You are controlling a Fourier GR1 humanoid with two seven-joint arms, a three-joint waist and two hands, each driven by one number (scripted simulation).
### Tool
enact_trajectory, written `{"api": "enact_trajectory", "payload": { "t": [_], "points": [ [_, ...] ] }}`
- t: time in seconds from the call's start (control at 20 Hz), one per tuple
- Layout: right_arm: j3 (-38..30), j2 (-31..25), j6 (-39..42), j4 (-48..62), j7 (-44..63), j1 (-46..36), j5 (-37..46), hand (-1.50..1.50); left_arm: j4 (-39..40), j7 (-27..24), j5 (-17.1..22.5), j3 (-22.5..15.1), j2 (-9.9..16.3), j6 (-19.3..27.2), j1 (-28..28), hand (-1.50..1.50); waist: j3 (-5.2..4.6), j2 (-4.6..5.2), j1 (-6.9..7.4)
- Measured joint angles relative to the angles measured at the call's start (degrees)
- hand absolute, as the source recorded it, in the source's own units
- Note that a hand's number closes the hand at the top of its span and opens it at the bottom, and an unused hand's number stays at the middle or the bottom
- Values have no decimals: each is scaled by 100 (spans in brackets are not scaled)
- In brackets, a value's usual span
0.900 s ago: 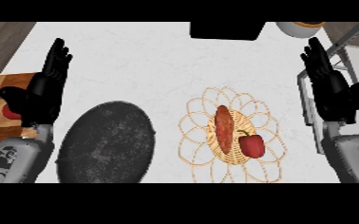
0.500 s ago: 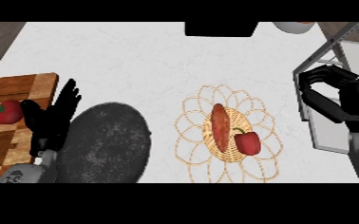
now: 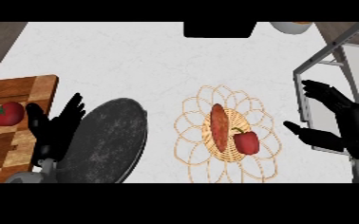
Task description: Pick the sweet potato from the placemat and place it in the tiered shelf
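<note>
At the near left edge, the left hand [image 3: 57, 126] rests with fingers straight, beside a dark round plate [image 3: 105, 144] and a wooden board [image 3: 22, 118] carrying a tomato [image 3: 10, 113]. The sweet potato [image 3: 219, 127] lies on the woven placemat [image 3: 228, 133], beside a red pepper [image 3: 246, 142]. Bare white table [image 3: 140, 61] stretches beyond. The right hand [image 3: 329, 121], fingers released and spread, sits over the tiered shelf [image 3: 319, 66] at the right edge.
</note>
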Motion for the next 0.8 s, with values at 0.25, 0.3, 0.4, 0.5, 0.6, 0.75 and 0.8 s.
{"api": "enact_trajectory", "payload": {
  "t": [0.25,0.3,0.4,0.5,0.6,0.75,0.8],
  "points": [
    [-43,-405,629,-867,610,614,-361,-150,40,-47,-38,22,-52,-119,67,0,117,29,-25],
    [-33,-455,707,-1048,777,684,-375,-150,78,-39,-39,43,-77,-146,22,0,125,34,-20],
    [4,-622,865,-1447,1256,708,-426,-150,102,-15,-75,45,-103,-164,-6,0,139,41,-8],
    [107,-765,917,-1834,1903,561,-415,-150,89,-23,-122,37,-142,-150,0,0,146,44,18],
    [201,-882,936,-2107,2547,385,-354,-150,101,97,-122,57,-132,-178,-79,0,146,52,34],
    [495,-872,705,-2436,3706,-109,-95,-150,258,-25,-155,82,-198,-252,-140,0,152,58,74],
    [609,-820,641,-2400,3969,-309,59,-150,271,-4,-196,62,-236,-230,-189,0,155,59,88]
  ]
}}
